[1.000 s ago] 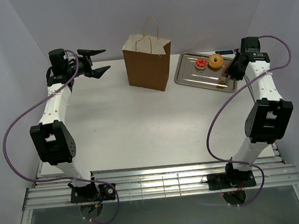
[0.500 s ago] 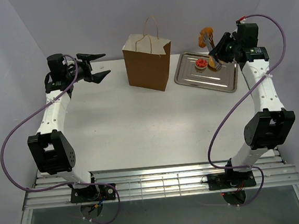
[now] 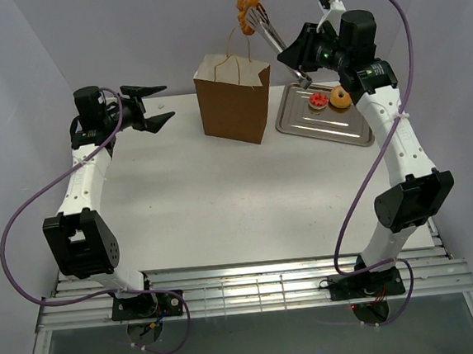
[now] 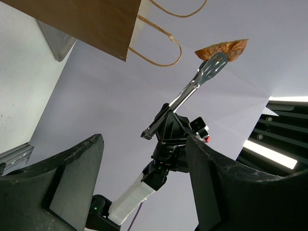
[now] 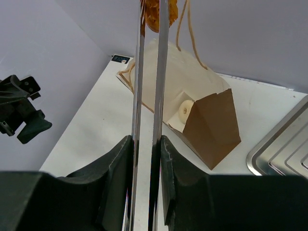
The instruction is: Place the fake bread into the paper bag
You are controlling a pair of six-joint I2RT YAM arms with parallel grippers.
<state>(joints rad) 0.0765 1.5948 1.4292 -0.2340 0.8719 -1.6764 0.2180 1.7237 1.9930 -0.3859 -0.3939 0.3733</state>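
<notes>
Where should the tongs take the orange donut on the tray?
Probably across its outer rim, from above: the donut looks to lie flat on the tray, with the red tart close beside it, so pinch front-to-back, clear of the tart.

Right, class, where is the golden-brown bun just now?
In the top view the bun hangs upper centre, pinched in the tongs of the right end effector, just above the handles of the paper bag.

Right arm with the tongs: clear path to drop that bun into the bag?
Likely yes: the bun hangs in the tongs roughly above the bag, whose top is open; only the loop handles are close.
</notes>
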